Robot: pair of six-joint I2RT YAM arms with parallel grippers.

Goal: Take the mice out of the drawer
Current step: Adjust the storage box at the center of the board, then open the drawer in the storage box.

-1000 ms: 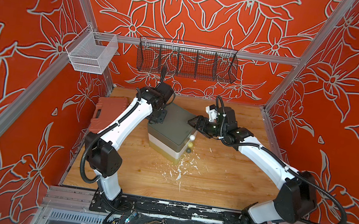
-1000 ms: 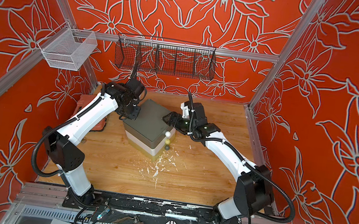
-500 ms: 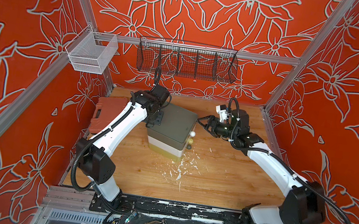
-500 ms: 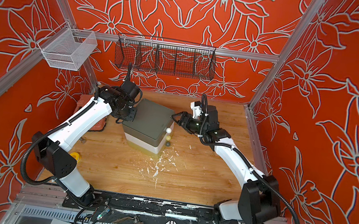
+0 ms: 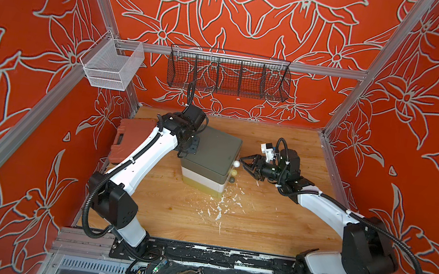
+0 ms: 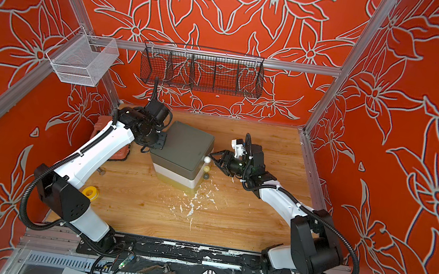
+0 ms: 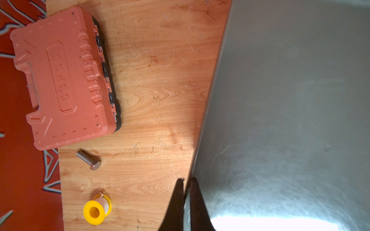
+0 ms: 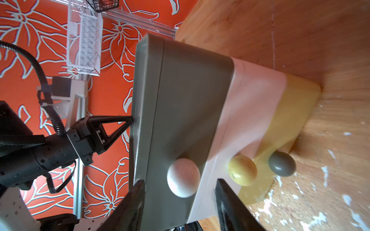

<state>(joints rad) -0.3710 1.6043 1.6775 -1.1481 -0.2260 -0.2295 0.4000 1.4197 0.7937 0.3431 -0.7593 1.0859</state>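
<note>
Since the mice, unseen, presumably lie inside the shut drawer unit (image 5: pixel 210 151) mid-worktop, the right gripper (image 8: pixel 180 181), half-open astride the top white knob (image 8: pixel 183 174), should pinch squarely and pull straight while the closed left gripper (image 7: pixel 187 181) braces the unit's back.

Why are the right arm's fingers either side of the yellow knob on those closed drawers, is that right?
Not quite. The right wrist view shows the right arm's fingers either side of the white knob on those closed drawers; the yellow knob sits one drawer lower, outside them.
</note>
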